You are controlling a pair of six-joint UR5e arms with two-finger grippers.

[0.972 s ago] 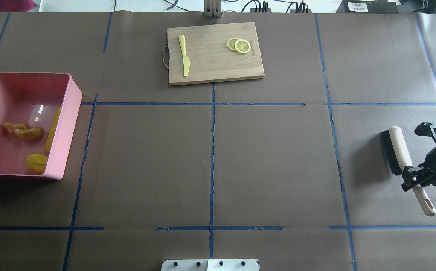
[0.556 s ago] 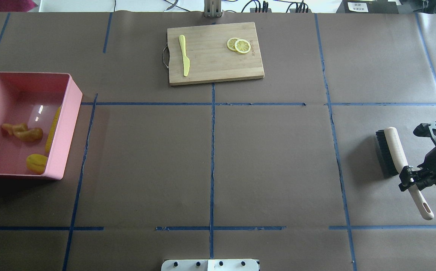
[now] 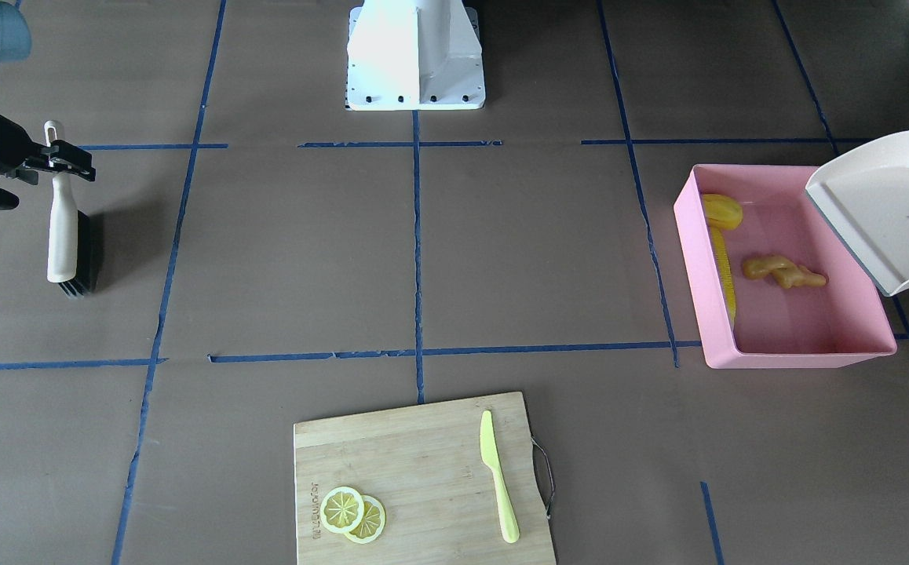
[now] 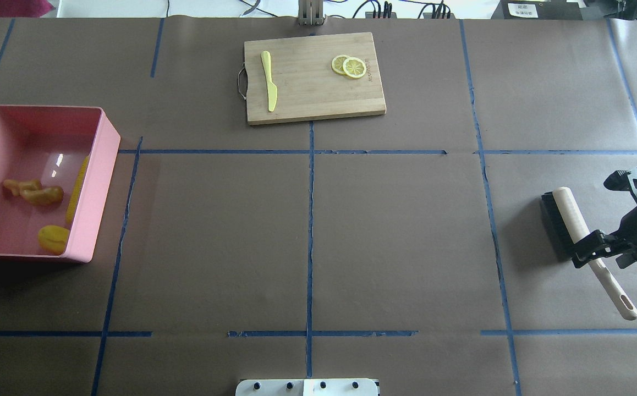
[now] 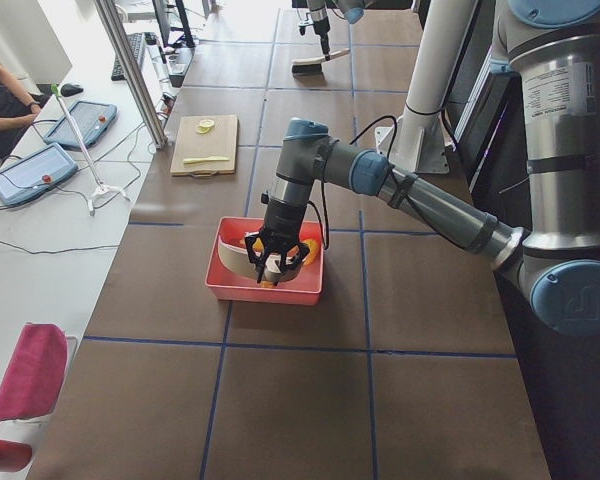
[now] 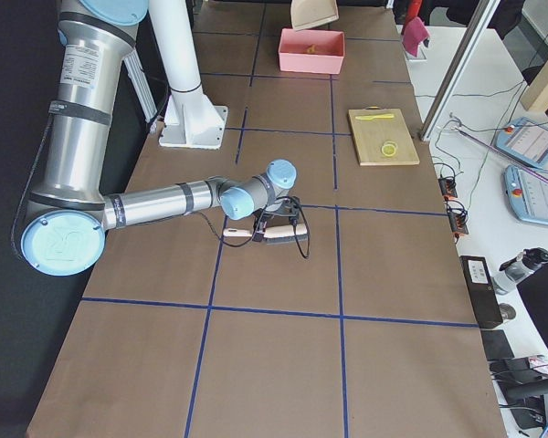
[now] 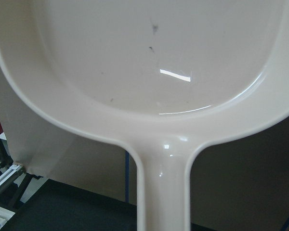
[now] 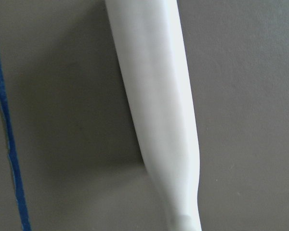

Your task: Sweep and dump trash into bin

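Trash lies inside the bin (image 4: 95,181), a glossy pink rectangular tub with sloping walls at the table's left end: a ribbed yellow corn cob (image 4: 78,188) along the inner wall, a knobbly tan ginger root (image 4: 33,192) mid-floor, and a rounded yellow lump (image 4: 53,238) near one corner. Smooth cream dustpan (image 3: 886,205) hangs tilted over the bin's outer edge; the left gripper (image 5: 270,262) is clamped on its handle, though the fingers are barely made out. At the far end the right gripper (image 4: 593,248) is open above the cream handle of a black-bristled brush (image 4: 570,221) resting on the brown paper. Wide bare paper lies between. A wooden cutting board (image 4: 314,88) bears lemon slices (image 4: 349,66) and a pale green knife (image 4: 269,80).
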